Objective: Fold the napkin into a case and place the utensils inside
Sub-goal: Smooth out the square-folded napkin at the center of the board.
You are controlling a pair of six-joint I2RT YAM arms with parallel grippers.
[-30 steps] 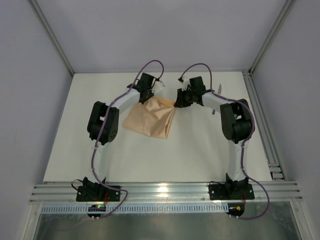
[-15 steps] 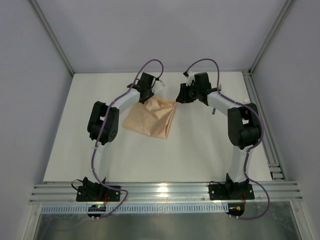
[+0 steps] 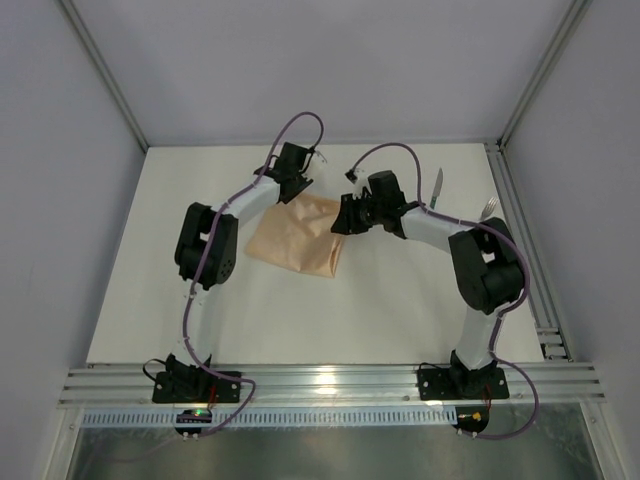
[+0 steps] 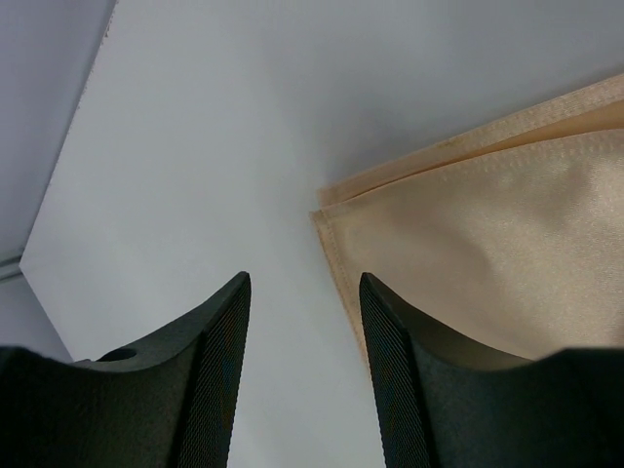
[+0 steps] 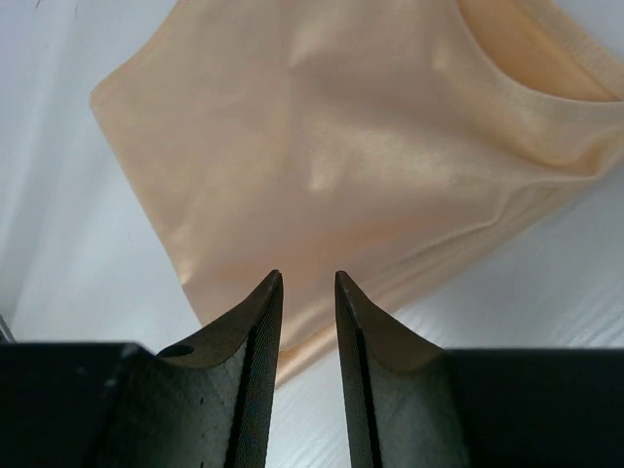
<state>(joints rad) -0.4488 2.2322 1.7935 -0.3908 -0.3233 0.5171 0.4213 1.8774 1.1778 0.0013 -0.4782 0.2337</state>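
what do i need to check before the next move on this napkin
1. left end effector open, nothing held: ok
2. right end effector jaws slightly apart above the napkin, not gripping it: ok
3. napkin lying folded on the table: ok
4. folded layers lined up at the corner: not ok, edges offset in the left wrist view
5. knife and fork clear of the cloth, far right: ok

Top view looks down from behind over the whole table (image 3: 400,300), while both wrist views stare close-up at the napkin (image 3: 295,238) it also shows.
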